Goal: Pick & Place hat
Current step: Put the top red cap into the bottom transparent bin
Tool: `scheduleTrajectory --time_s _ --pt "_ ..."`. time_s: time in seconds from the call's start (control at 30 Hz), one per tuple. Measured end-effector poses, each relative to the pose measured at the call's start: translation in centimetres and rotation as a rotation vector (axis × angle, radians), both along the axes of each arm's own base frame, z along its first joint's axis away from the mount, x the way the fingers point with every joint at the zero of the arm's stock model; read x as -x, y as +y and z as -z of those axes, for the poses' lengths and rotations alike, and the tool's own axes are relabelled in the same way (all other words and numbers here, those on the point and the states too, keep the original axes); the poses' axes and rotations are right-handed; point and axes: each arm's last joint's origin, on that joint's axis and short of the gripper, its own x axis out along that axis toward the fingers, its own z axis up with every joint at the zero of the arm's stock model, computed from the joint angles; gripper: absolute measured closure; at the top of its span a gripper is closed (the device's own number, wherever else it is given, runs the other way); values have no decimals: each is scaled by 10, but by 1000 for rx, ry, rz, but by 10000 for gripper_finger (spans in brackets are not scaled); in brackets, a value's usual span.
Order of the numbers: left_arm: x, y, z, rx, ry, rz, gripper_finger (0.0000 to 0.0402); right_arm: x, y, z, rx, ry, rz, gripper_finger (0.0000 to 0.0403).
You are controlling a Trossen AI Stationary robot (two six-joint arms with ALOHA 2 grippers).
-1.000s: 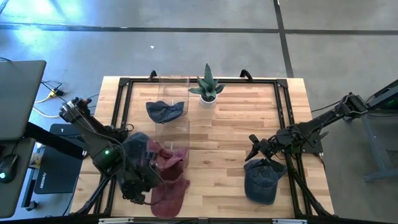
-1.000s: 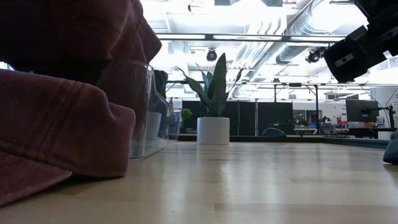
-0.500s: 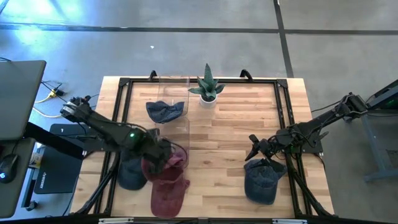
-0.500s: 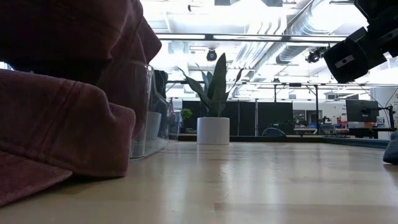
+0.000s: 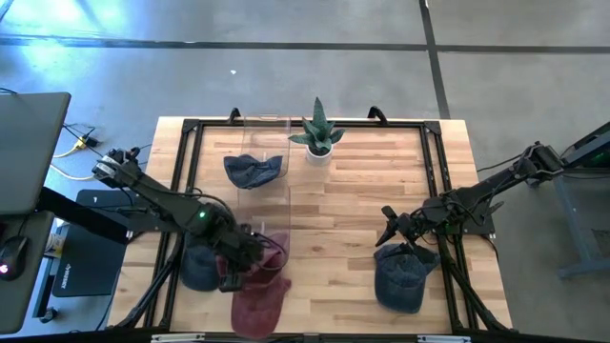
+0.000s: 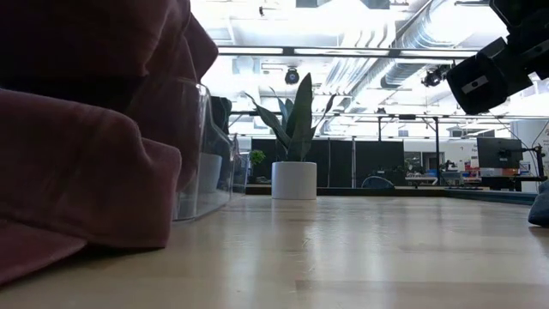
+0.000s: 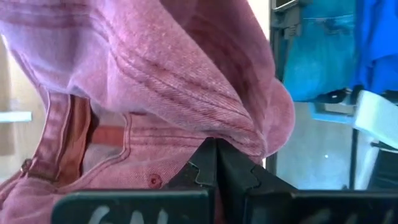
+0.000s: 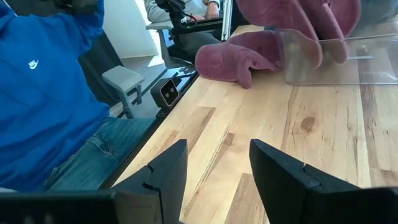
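High view: my left gripper (image 5: 250, 255) sits on the red hat (image 5: 259, 291) by the clear stand (image 5: 267, 205); right gripper (image 5: 389, 229) waits above the blue hat (image 5: 400, 276), fingers apart.

Low view: red cloth up close, grip hidden.

Left wrist: fingers pinched shut on a fold of the hat. Grasp step looks done; next I'd lift clear.

Right wrist: a person in blue sits beside the table.

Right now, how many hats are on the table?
5: two maroon hats at the front left, one in the left claw, a dark hat beside them, a blue hat at the back, a denim hat front right.
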Motion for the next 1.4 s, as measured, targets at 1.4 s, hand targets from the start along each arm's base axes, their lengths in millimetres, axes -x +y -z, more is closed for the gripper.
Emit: scheduleTrajectory --time_s 1.4 --pt "9 34 -15 -276 77 -244 401 0 0 2 15 10 9 234"
